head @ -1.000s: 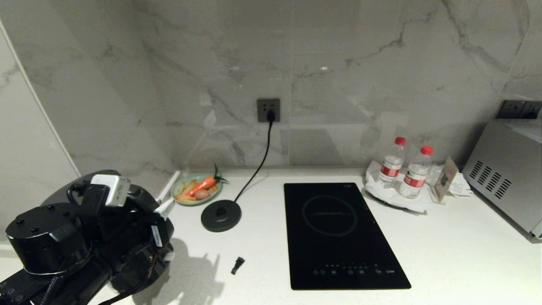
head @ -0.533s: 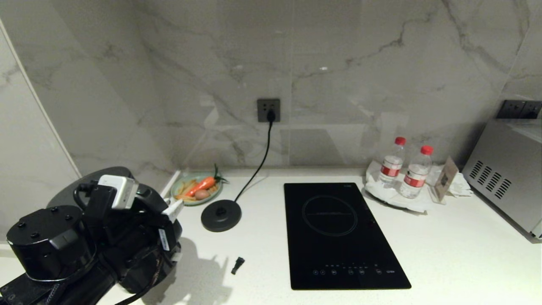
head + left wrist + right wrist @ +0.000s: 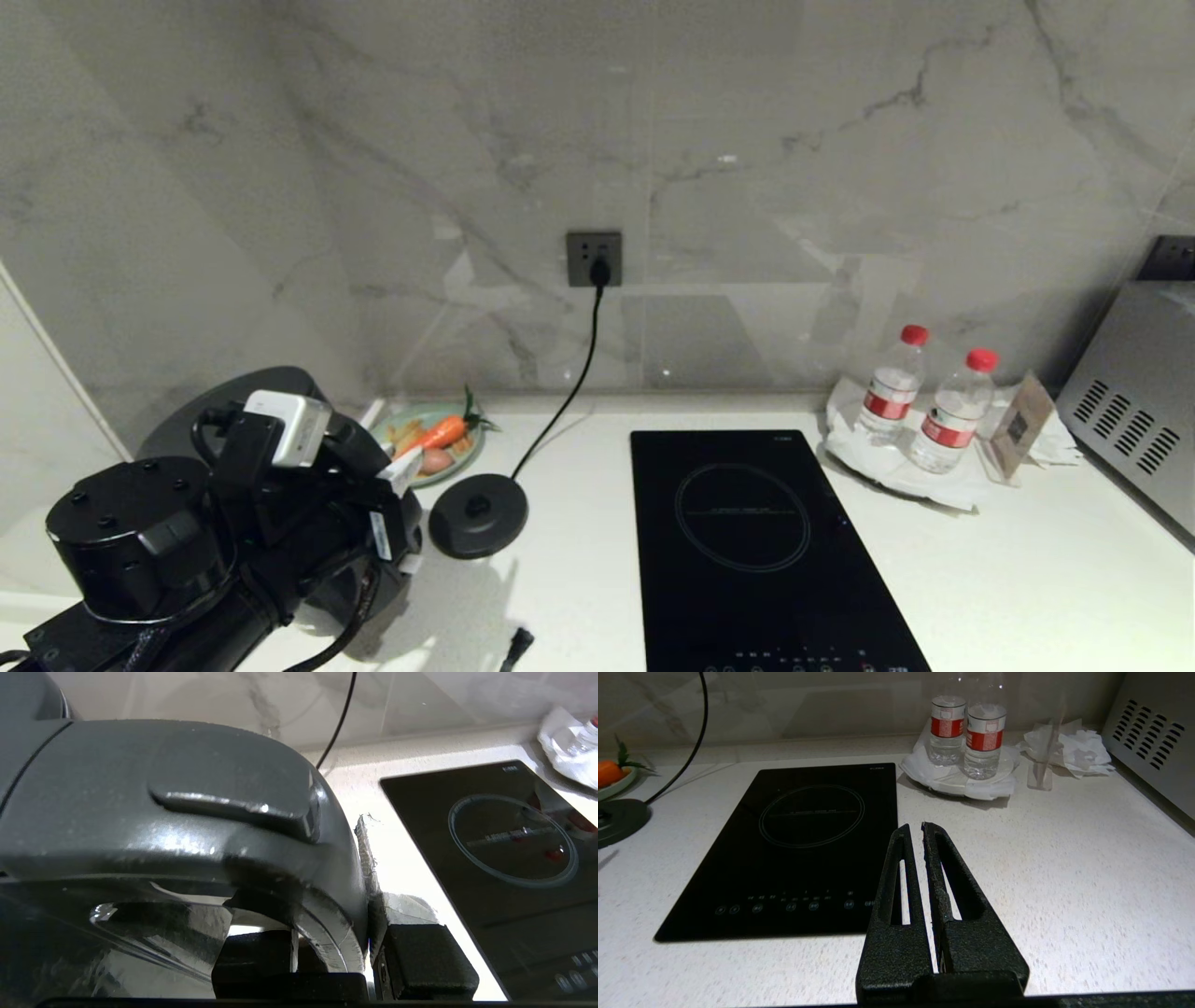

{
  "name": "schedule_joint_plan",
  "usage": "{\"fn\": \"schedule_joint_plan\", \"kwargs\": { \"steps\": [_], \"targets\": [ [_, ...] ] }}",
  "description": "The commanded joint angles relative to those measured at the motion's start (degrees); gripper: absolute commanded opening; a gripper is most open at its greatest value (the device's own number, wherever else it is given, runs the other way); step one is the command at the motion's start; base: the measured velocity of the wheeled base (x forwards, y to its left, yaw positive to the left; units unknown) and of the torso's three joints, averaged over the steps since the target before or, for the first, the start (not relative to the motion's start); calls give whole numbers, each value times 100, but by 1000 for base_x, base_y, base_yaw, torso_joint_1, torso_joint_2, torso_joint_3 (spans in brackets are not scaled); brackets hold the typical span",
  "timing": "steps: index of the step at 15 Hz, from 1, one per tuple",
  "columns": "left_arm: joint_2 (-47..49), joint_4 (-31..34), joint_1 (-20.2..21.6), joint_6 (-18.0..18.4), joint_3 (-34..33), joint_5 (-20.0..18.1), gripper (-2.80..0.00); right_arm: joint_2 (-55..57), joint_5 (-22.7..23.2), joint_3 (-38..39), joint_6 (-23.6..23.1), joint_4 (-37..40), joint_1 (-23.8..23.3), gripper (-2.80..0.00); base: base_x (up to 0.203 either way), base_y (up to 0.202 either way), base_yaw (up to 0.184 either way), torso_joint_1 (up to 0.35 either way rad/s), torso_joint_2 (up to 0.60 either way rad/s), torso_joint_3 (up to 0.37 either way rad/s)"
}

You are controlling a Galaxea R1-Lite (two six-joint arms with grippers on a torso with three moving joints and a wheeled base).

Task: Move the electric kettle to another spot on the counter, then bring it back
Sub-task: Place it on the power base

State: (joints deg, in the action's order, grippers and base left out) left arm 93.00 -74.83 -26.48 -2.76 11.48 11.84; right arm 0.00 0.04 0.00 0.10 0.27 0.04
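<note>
Electric kettle [image 3: 154, 812]: handle clamped in left gripper [image 3: 336, 952], near worktop [image 3: 1027, 560] left edge. Base disc [image 3: 478, 515] adj., bare. Right gripper [image 3: 919, 833]: fingers together, nothing held.

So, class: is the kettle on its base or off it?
Off: the round base sits bare; the left gripper grips the electric kettle by its handle.
</note>
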Motion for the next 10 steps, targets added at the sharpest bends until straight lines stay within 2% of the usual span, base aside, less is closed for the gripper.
{"fn": "schedule_joint_plan", "kwargs": {
  "steps": [1, 4, 8, 10],
  "targets": [
    [25, -41, 2, 3, 12, -1, -280, 9, 5, 0, -1, 0, 5, -280, 171, 0, 1, 1, 9, 7],
    [121, -41, -124, 18, 56, -21, -280, 9, 5, 0, -1, 0, -4, -280, 23, 0, 4, 3, 4, 1],
    [617, -42, -221, 8, 671, 33, -280, 4, 2, 0, -1, -4, 5, -280, 0, 0, 0, -9, 2, 5],
    [721, -41, -420, 4, 912, 38, -280, 9, 5, 0, -1, 0, 5, -280, 0, 0, 0, 0, 0, 0]
  ]
}}
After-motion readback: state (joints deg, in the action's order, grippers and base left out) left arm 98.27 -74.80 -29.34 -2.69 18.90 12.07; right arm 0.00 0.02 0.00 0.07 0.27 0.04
